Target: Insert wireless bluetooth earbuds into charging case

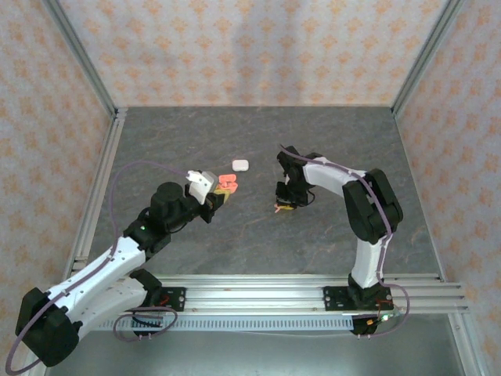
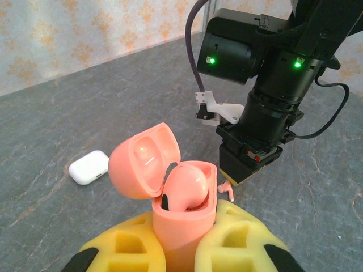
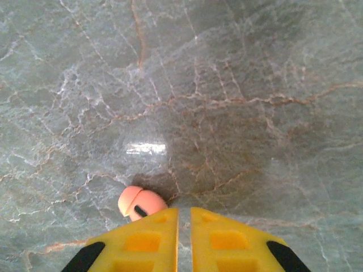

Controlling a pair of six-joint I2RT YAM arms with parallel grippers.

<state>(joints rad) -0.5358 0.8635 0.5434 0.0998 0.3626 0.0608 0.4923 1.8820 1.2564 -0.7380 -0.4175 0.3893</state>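
Close beside a pink earbud [image 3: 138, 202], the right hand [image 3: 184, 218] partly hides it.

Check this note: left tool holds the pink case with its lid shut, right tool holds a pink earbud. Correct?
No. The lid is open, as the left wrist view shows. The left tool does hold the pink case, but the right tool holds no earbud.

The bench [image 1: 258, 235] is grey like stone, with thin cracks. Walls [image 1: 235, 47] with orange flowers stand at its far, left and right edges. Silver rails [image 1: 258, 286] run along its near edge.
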